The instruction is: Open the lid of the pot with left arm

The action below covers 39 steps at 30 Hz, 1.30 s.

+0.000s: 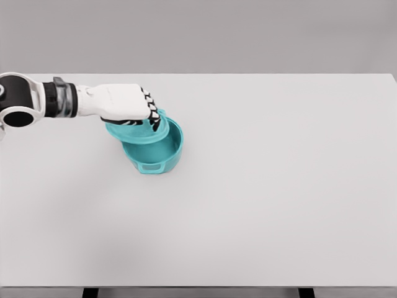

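Observation:
A teal pot (162, 152) with a side handle sits on the white table (260, 186), left of the middle. Its teal lid (133, 133) is raised off the rim and shifted to the left, so the pot's inside shows on the right. My left hand (151, 115) reaches in from the left edge and hangs over the lid, with its fingers (153, 112) curled down on the lid's top. The knob is hidden under the hand. The right arm does not show.
The white table stretches wide to the right and toward the front edge. A grey wall stands behind it. Dark table legs (90, 292) peek out at the bottom.

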Each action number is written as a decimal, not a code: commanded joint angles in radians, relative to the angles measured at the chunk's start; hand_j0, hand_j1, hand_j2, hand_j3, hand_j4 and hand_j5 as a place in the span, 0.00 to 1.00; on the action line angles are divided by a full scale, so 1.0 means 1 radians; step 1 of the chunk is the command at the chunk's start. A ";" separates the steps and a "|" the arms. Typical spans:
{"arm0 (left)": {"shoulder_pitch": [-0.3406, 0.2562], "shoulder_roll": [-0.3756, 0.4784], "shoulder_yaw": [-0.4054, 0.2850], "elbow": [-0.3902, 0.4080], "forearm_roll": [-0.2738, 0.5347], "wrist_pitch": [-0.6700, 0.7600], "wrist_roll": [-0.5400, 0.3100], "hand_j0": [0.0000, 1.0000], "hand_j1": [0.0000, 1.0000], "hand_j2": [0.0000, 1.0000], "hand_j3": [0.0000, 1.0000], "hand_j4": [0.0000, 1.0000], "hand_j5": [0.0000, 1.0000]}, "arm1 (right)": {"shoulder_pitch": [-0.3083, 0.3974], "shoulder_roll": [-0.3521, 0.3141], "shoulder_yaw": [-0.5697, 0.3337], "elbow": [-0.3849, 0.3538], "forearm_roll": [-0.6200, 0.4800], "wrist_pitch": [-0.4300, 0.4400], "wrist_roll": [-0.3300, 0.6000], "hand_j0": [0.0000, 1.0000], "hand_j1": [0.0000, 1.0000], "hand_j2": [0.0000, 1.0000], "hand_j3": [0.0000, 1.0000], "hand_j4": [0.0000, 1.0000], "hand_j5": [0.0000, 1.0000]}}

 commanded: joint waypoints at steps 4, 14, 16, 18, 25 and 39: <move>0.000 0.035 0.010 0.000 0.008 0.002 0.005 0.51 0.51 0.51 0.51 0.51 0.51 | 0.000 0.000 0.000 0.000 0.000 0.000 0.000 1.00 1.00 1.00 1.00 1.00 1.00; -0.002 0.076 0.012 0.063 0.035 0.002 0.004 0.53 0.53 0.53 0.53 0.53 0.53 | 0.000 0.000 0.000 0.000 0.000 0.000 0.000 1.00 1.00 1.00 1.00 1.00 1.00; -0.002 0.088 0.015 0.077 0.035 0.002 0.004 0.53 0.53 0.53 0.53 0.53 0.53 | 0.000 0.000 0.000 0.000 0.000 0.000 0.000 1.00 1.00 1.00 1.00 1.00 1.00; -0.002 0.105 0.016 0.077 0.034 0.002 0.004 0.53 0.53 0.53 0.53 0.53 0.53 | 0.000 0.000 0.000 0.000 0.000 0.000 0.000 1.00 1.00 1.00 1.00 1.00 1.00; 0.014 0.119 0.062 0.130 0.029 0.002 -0.001 0.55 0.55 0.55 0.55 0.55 0.55 | 0.000 0.000 0.000 0.000 0.000 0.000 0.000 1.00 1.00 1.00 1.00 1.00 1.00; 0.015 0.119 0.068 0.183 0.034 0.002 0.004 1.00 1.00 1.00 1.00 1.00 1.00 | 0.000 0.000 0.000 0.000 0.000 0.000 0.000 1.00 1.00 1.00 1.00 1.00 1.00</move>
